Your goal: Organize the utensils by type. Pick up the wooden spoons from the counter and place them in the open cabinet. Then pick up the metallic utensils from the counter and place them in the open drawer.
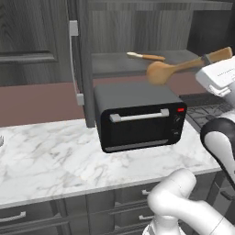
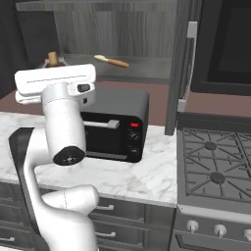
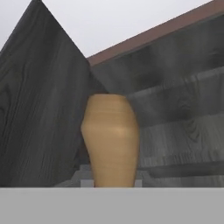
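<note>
The gripper (image 1: 212, 58) is clutching the brown wooden spoon (image 1: 161, 71) in front of the toaster oven (image 1: 140, 114); releasing short of the cabinet shelf (image 1: 114, 64) risks it dropping onto the oven.

There are 2 wooden spoons. 1, the cream-bowled spoon (image 1: 146, 57) with an orange-brown handle, lies on the shelf inside the cabinet (image 1: 82, 64), above the toaster oven (image 1: 140, 117). The other, the mid-brown spoon (image 1: 176, 69), hangs in the air in front of the toaster oven, well short of that shelf. There is 1 toaster oven, standing on the 1 counter (image 1: 50, 160). 1 stove (image 2: 215, 166) sits to the right of the toaster oven, with 2 burners in view.
</note>
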